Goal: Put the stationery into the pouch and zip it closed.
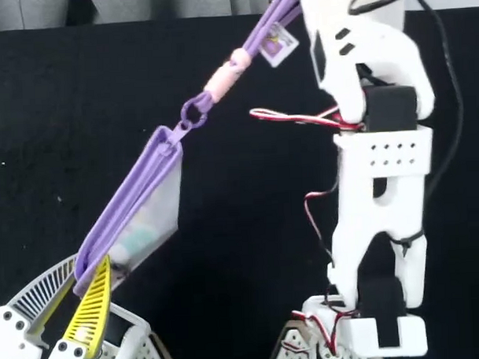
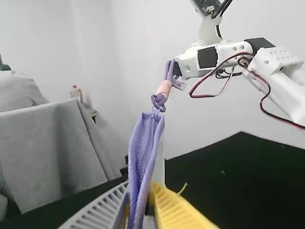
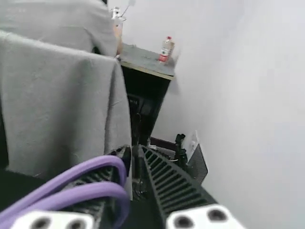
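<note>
We see left gripper (image 1: 89,273) clamped on low end of purple pouch (image 1: 142,206), 7 o'clock in high view. Right gripper (image 3: 135,153) closed on pouch's purple strap (image 3: 71,183), 1 o'clock. Pouch stretched taut between them above black table (image 1: 241,227), pale items (image 1: 135,242) inside.

My left hand (image 1: 84,283), one yellow ribbed finger against a white one, is clamped on the lower corner of the purple fabric pouch (image 1: 146,202) with a translucent plastic side, held tilted above the black worktop (image 1: 249,226). Something pale teal (image 1: 135,242) shows through that side. From the upper corner a purple strap (image 1: 254,41) with a pink bead (image 1: 226,73) and a small tag (image 1: 278,44) runs taut to my white right arm (image 1: 381,167).
</note>
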Controlling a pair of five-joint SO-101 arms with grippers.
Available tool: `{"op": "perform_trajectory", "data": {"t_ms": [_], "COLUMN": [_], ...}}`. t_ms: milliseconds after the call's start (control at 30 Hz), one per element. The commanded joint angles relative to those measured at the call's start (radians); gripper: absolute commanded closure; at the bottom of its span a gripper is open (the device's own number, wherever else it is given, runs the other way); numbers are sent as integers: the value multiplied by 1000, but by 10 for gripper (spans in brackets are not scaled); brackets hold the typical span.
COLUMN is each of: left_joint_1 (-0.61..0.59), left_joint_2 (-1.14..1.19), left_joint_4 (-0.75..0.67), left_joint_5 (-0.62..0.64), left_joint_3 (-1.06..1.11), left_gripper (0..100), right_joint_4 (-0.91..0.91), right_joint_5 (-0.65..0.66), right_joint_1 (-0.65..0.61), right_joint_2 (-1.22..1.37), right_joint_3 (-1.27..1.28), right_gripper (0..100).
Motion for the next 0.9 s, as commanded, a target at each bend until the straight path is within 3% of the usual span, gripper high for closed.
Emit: {"op": "perform_trajectory", "data": {"t_ms": [0,300,433,700,800,867], "left_joint_1": [-16,-16,-16,-31,-110,-194], "left_joint_2": [-15,-11,-8,-8,-6,-6], "left_joint_4": [-8,9,-41,-397,-552,-646], "left_joint_5": [-3,-2,-6,-80,-77,-35], "left_joint_3": [-70,-65,87,668,829,911], "left_gripper": [971,971,971,971,950,871], "right_joint_4": [-48,-32,83,301,339,342], "right_joint_5": [-31,-37,-34,-12,37,51], "right_joint_1": [127,127,61,-58,-87,-97], "right_joint_2": [15,65,53,10,5,13], "right_joint_3": [-16,-59,-127,-259,-277,-280], "right_gripper": [987,987,987,987,987,987]}}
